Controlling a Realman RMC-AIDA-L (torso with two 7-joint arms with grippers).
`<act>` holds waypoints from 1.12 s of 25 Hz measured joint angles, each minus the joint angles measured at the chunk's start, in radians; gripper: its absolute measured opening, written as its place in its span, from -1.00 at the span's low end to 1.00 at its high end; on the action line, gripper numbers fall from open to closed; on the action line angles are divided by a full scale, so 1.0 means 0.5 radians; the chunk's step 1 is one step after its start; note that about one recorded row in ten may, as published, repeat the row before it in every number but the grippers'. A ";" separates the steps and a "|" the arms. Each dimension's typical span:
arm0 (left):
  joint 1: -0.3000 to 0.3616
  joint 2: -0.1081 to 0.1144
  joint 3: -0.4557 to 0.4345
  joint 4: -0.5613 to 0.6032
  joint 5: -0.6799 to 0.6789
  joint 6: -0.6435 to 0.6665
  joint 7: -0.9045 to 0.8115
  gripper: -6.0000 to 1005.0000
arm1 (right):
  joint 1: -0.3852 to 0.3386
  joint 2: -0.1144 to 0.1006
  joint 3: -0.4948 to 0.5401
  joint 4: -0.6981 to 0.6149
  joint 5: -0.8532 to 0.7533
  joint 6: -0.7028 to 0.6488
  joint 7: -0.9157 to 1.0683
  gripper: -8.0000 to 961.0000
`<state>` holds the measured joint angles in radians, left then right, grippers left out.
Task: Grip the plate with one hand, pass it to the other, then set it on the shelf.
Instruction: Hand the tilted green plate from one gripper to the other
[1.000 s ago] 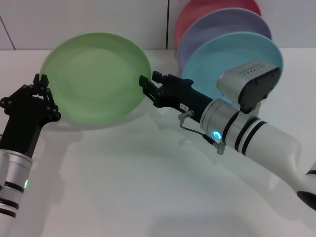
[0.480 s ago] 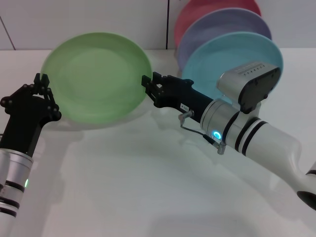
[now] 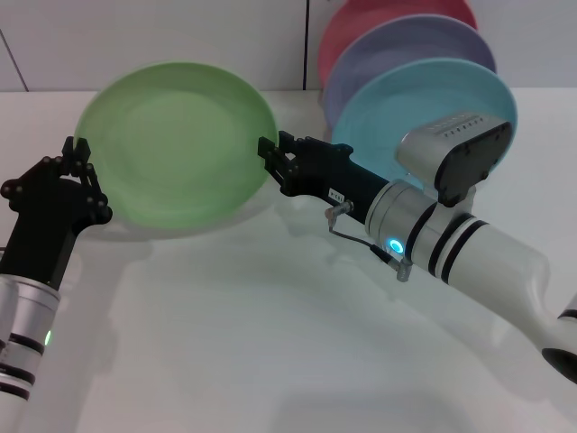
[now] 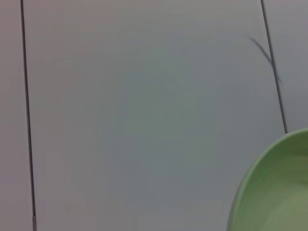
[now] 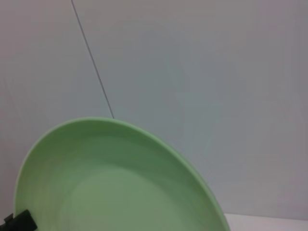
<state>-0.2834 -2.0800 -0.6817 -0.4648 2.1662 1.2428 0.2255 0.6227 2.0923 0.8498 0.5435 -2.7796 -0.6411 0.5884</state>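
Note:
The light green plate hangs tilted above the white table, held by both rims. My left gripper, black on the slim green-lit arm, is shut on its left rim. The right gripper, black on the thick banded arm with a blue light, is shut on the right rim. Part of the plate shows in the left wrist view, and the plate fills the lower half of the right wrist view. The shelf is hidden behind the standing plates and my right arm.
At the back right a turquoise plate, a lavender plate and a pink plate stand upright in a row. A grey box module sits on the right arm. The white table stretches in front.
The right gripper's fingers shut on the right rim. The plate and the left gripper have barely shifted.

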 joint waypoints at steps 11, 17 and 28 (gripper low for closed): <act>0.002 0.000 0.025 0.000 -0.008 0.003 0.000 -0.78 | -0.005 0.000 -0.005 0.003 0.000 0.000 0.000 -0.45; -0.008 0.000 0.026 0.009 -0.012 -0.002 0.000 -0.78 | -0.006 0.000 -0.012 0.008 0.000 0.000 0.000 -0.49; -0.010 0.000 0.018 0.015 -0.013 -0.002 0.000 -0.78 | -0.006 0.000 -0.005 0.001 0.000 0.000 0.001 -0.55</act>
<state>-0.2884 -2.0800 -0.6729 -0.4574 2.1596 1.2416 0.2255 0.6197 2.0923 0.8475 0.5441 -2.7796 -0.6412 0.5890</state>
